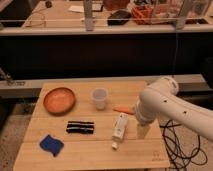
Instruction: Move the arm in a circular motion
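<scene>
The arm (165, 102) is a large cream-white robot arm of thick tubular segments. Its rounded elbow is over the right side of the wooden table (90, 155), and a long segment runs off to the lower right. The gripper (143, 131) hangs below the wrist, pointing down well above the table's right part. It is right of a white tube (119, 127) and below a small orange carrot (122, 109). It does not appear to hold anything.
On the table are an orange bowl (59, 100) at the left, a pale cup (99, 98) in the middle, a black flat item (80, 127) and a blue cloth (51, 145) at the front left. Black cables (175, 145) lie on the floor at the right. A shelf stands behind.
</scene>
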`<state>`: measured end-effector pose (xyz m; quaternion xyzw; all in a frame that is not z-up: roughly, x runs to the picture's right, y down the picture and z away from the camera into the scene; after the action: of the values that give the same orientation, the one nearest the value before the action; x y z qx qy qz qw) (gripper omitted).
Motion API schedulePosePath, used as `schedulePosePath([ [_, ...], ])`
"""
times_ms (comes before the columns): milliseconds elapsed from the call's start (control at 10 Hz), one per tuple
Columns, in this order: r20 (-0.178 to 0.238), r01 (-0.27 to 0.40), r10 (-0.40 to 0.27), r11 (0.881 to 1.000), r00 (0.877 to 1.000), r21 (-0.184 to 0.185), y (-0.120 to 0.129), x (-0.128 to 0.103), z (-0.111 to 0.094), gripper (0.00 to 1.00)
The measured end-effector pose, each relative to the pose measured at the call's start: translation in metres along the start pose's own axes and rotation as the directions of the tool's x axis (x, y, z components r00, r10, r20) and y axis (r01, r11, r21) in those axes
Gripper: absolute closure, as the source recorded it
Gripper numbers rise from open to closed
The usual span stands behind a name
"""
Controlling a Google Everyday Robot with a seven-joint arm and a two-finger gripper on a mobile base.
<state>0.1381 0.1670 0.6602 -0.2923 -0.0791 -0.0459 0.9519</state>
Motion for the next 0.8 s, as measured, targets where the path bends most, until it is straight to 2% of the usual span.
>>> schedulePosePath([
  [100, 0.014, 0.026, -0.026, 1.0, 1.0, -0.008, 0.001, -0.018, 0.001, 0.2],
  [200, 0.037, 0.081, -0.08, 0.996, 0.996, -0.028, -0.001, -0.051, 0.005, 0.2],
  [300, 0.047, 0.116, -0.114, 0.992, 0.992, -0.041, -0.003, -0.07, 0.008, 0.2],
  [500, 0.06, 0.204, -0.2, 0.976, 0.978, -0.079, -0.012, -0.108, 0.013, 0.2],
  [700, 0.074, 0.314, -0.307, 0.94, 0.949, -0.133, -0.027, -0.155, 0.024, 0.2],
  [800, 0.074, 0.353, -0.345, 0.924, 0.936, -0.146, -0.037, -0.167, 0.028, 0.2],
])
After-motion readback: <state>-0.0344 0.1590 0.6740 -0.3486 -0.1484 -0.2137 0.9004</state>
